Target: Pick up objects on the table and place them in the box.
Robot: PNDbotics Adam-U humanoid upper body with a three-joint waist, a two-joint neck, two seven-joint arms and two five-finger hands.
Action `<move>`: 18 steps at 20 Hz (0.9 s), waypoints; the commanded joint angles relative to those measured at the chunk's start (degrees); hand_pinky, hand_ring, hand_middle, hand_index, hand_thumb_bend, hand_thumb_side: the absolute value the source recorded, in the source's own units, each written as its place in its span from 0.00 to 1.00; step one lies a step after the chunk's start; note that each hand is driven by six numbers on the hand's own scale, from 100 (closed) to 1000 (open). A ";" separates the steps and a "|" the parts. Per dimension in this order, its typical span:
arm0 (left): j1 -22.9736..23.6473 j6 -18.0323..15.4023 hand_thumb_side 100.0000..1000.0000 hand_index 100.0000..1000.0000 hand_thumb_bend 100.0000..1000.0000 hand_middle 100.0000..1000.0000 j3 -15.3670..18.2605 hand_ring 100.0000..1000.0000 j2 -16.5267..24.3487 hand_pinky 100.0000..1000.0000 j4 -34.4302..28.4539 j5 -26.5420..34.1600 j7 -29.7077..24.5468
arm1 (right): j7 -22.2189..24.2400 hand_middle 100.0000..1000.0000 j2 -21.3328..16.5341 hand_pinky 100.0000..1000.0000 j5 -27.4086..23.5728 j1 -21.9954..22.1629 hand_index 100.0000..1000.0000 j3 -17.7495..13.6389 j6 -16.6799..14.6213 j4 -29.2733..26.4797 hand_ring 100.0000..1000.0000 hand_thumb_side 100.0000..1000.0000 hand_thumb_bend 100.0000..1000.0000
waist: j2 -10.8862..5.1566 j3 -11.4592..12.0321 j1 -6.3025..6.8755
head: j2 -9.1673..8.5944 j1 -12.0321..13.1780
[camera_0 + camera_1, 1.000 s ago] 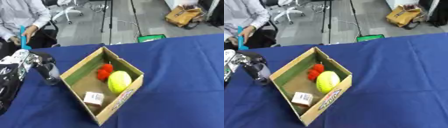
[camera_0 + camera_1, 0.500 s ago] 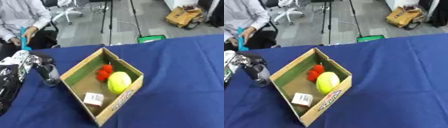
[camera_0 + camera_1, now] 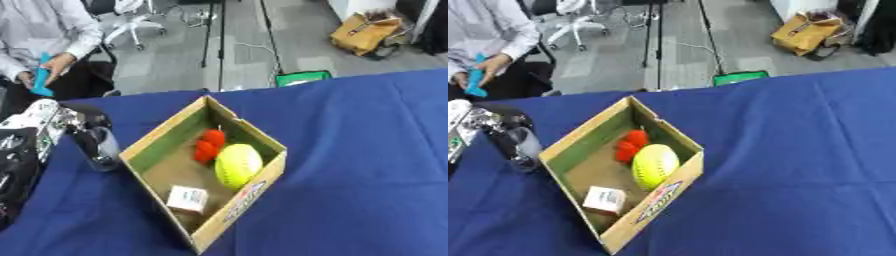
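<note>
An open cardboard box [image 3: 260, 172] lies askew on the blue table. Inside it are a yellow ball [image 3: 238, 163], a red object [image 3: 208, 145] and a small white carton [image 3: 187, 198]. Left of the box stands a clear, glass-like object [image 3: 101, 149] on the cloth. My left hand [image 3: 80, 124] comes in from the left edge with its fingers curled round the top of that clear object. My right hand shows in neither view.
The blue tablecloth [image 3: 367, 150] spreads wide to the right of the box. A person sits beyond the far left edge holding something blue [image 3: 41, 80]. A green item [image 3: 302, 78] and a tan bag [image 3: 367, 33] lie on the floor behind.
The whole picture has not shifted, so the camera stayed still. My left hand and the clear object stay beside the box's left wall with hardly any move.
</note>
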 commanded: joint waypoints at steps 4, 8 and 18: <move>-1.61 0.46 0.23 0.56 0.43 0.45 0.53 0.34 1.31 0.02 -1.08 0.30 0.49 | -0.01 0.52 -0.59 0.78 -0.34 -0.81 0.58 -0.27 -0.13 -0.96 0.65 0.67 0.00 | -1.30 0.01 -0.29 | -0.36 0.13; -1.64 0.55 0.22 0.55 0.41 0.43 0.48 0.33 1.35 0.01 -1.10 0.00 0.55 | -0.01 0.52 -0.57 0.78 -0.34 -0.78 0.58 -0.27 -0.14 -0.96 0.65 0.67 0.00 | -1.37 0.04 -0.27 | -0.40 0.10; -2.18 1.00 0.19 0.50 0.34 0.40 0.57 0.29 1.77 0.00 -1.21 -0.56 0.27 | -0.01 0.52 -0.57 0.79 -0.26 -0.61 0.57 -0.33 -0.08 -0.96 0.65 0.66 0.00 | -1.74 0.29 -0.28 | -0.08 -0.05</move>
